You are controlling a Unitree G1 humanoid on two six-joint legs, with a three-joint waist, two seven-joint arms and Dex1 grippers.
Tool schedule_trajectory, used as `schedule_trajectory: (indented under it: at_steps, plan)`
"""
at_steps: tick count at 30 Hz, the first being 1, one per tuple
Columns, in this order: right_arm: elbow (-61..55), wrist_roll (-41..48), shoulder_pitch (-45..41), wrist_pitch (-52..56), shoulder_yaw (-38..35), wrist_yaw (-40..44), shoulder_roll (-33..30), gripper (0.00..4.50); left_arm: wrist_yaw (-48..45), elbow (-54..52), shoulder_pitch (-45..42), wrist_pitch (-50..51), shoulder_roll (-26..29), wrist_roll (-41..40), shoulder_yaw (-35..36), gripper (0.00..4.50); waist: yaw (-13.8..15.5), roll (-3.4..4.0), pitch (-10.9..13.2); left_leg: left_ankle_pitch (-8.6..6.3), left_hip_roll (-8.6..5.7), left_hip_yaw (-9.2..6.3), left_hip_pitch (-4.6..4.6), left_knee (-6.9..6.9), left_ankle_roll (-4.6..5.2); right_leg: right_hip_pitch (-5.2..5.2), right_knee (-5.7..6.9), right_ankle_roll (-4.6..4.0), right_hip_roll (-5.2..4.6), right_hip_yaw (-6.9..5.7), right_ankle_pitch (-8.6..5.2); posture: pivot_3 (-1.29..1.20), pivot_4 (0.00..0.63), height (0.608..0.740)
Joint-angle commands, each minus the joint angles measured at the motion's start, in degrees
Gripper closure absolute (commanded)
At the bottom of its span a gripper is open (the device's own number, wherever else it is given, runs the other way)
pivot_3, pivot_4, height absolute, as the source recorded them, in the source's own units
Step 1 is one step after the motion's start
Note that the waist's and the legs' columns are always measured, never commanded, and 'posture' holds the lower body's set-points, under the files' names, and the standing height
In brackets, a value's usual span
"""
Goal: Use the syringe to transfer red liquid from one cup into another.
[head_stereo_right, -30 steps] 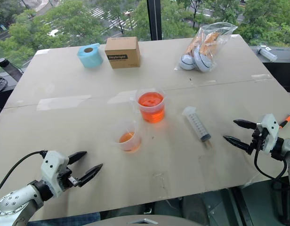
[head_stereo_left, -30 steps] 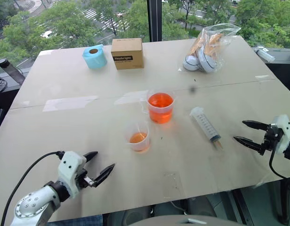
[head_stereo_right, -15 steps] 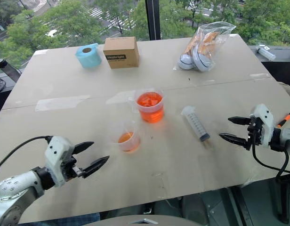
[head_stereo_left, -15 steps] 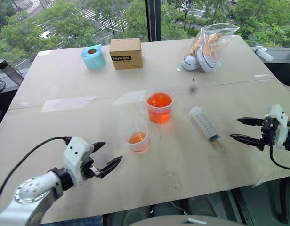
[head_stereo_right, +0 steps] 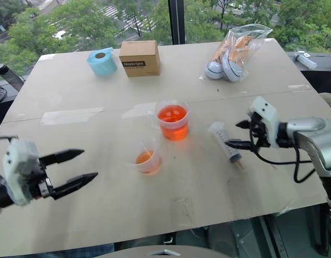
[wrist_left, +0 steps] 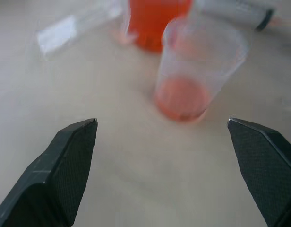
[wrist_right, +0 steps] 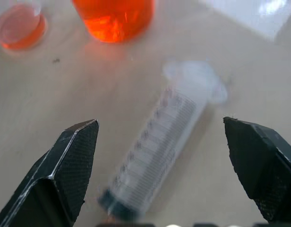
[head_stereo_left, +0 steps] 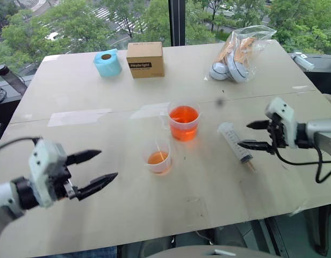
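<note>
So, head camera first: the syringe (head_stereo_left: 235, 141) lies flat on the pale table (head_stereo_left: 90, 134), tip toward the near edge, just right of the larger cup (head_stereo_left: 184, 121) holding the red liquid (head_stereo_left: 183, 115). The smaller cup (head_stereo_left: 157, 156) sits nearer, a bit of orange liquid in its bottom. The right gripper (head_stereo_left: 253, 135) hovers just right of the syringe with its 2 fingers spread, not touching it. The left gripper (head_stereo_left: 97, 167) hangs over the near left of the table, fingers spread too, gripping nothing.

At the far edge there's a blue tape roll (head_stereo_left: 107, 63), a brown cardboard box (head_stereo_left: 145, 60) and a clear plastic bag (head_stereo_left: 240, 51); what's inside the bag is hard to make out, some round white bits and something orange. Beyond the table is a big window with trees and a street below.

Left wrist camera: both fingers (wrist_left: 65, 170) stand wide apart, framing the smaller cup. The larger cup is cut off by the frame edge, and so is the syringe past it.

Right wrist camera: fingers (wrist_right: 65, 165) wide, the syringe lying between them on the table, graduation marks blurry. Both cups are cropped at the edge.
</note>
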Motion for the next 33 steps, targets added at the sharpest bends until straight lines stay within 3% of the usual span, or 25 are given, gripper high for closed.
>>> schedule_trajectory:
  at_steps: [1,5,7,12,24,26,27,28,30,31,33]
  plan:
    - [-2.77,0.63,-5.42,13.53,2.80,-5.40,1.25,0.06,1.27,-2.90,-6.70,4.38,5.31,-9.92,2.46,0.00,-0.06,0.00,0.01,0.02,0.00,0.00,-0.01,0.00,-0.03,0.00,-0.01,0.00,0.00,0.00,0.00,0.00,0.150,0.740]
    - [-2.28,0.74,-12.40,31.17,4.30,-12.20,6.28,0.06,-0.73,-1.63,-13.80,4.46,10.78,-9.84,-0.37,0.00,-0.43,0.03,0.03,0.05,-0.05,0.04,-0.05,-0.09,-0.10,-0.05,-0.11,0.14,-0.02,0.02,0.08,0.00,0.150,0.740]
    - [-0.05,1.73,-14.82,34.85,5.06,-14.80,8.18,0.06,-1.24,-0.51,-18.14,4.52,12.54,-11.69,-2.21,0.00,-0.41,0.03,0.03,0.07,-0.06,0.08,-0.13,-0.20,-0.12,-0.20,-0.14,0.14,0.03,0.04,0.08,0.00,0.150,0.740]
    - [10.66,1.27,-20.92,35.29,10.68,-20.35,11.07,0.06,-3.52,-0.96,-23.08,4.55,13.42,-12.74,-5.20,0.00,-0.44,0.03,0.02,0.10,-0.11,0.14,-0.92,-0.02,-0.14,-1.03,0.12,0.19,0.11,0.05,0.11,0.00,0.150,0.740]
    - [31.39,-0.75,-33.90,35.29,20.23,-22.83,19.17,0.06,-3.75,-5.63,-18.30,4.23,10.00,-7.42,-2.87,0.00,-1.52,-0.07,0.04,0.11,-0.13,0.35,-0.91,0.09,-0.11,-1.24,0.64,0.22,0.48,0.04,0.10,0.00,0.150,0.740]
    - [32.54,-0.43,-34.19,35.29,22.39,-22.65,19.17,0.86,-4.22,-6.00,-17.41,3.70,9.69,-6.21,-2.60,0.00,-1.54,-0.13,0.00,0.11,-0.13,0.36,-0.89,0.11,-0.11,-1.24,0.65,0.22,0.49,0.05,0.10,0.00,0.150,0.740]
    - [32.83,-0.30,-34.31,35.29,23.16,-22.65,19.16,1.78,-4.26,-6.06,-17.35,3.58,9.56,-6.04,-2.55,0.00,-1.54,-0.14,0.00,0.11,-0.13,0.35,-0.88,0.13,-0.11,-1.24,0.65,0.22,0.49,0.04,0.10,0.00,0.150,0.740]
    - [32.92,-0.16,-34.38,35.29,23.59,-22.69,19.17,1.86,-4.15,-6.22,-17.36,3.56,9.37,-6.03,-2.55,0.00,-1.54,-0.16,-0.02,0.11,-0.13,0.35,-0.88,0.13,-0.11,-1.24,0.65,0.22,0.49,0.04,0.10,0.00,0.150,0.740]
    - [33.22,0.26,-34.86,35.29,23.90,-22.85,19.41,2.77,-4.09,-6.27,-17.41,3.34,8.98,-5.73,-2.85,0.00,-1.59,-0.18,-0.03,0.11,-0.13,0.33,-0.87,0.13,-0.12,-1.24,0.65,0.22,0.50,0.04,0.10,0.00,0.150,0.740]
    - [33.36,0.82,-35.41,35.29,23.72,-22.89,19.44,3.01,-4.10,-6.21,-17.37,3.14,8.81,-5.40,-3.09,0.00,-1.59,-0.18,-0.03,0.11,-0.13,0.33,-0.86,0.13,-0.12,-1.24,0.66,0.22,0.49,0.04,0.10,0.00,0.150,0.740]
    - [34.10,2.19,-37.07,35.29,21.61,-23.04,19.53,3.01,-3.61,-5.74,-17.72,2.75,8.48,-4.82,-3.63,0.00,-1.62,-0.18,-0.03,0.11,-0.12,0.34,-0.86,0.13,-0.12,-1.24,0.67,0.22,0.49,0.04,0.10,0.00,0.150,0.740]
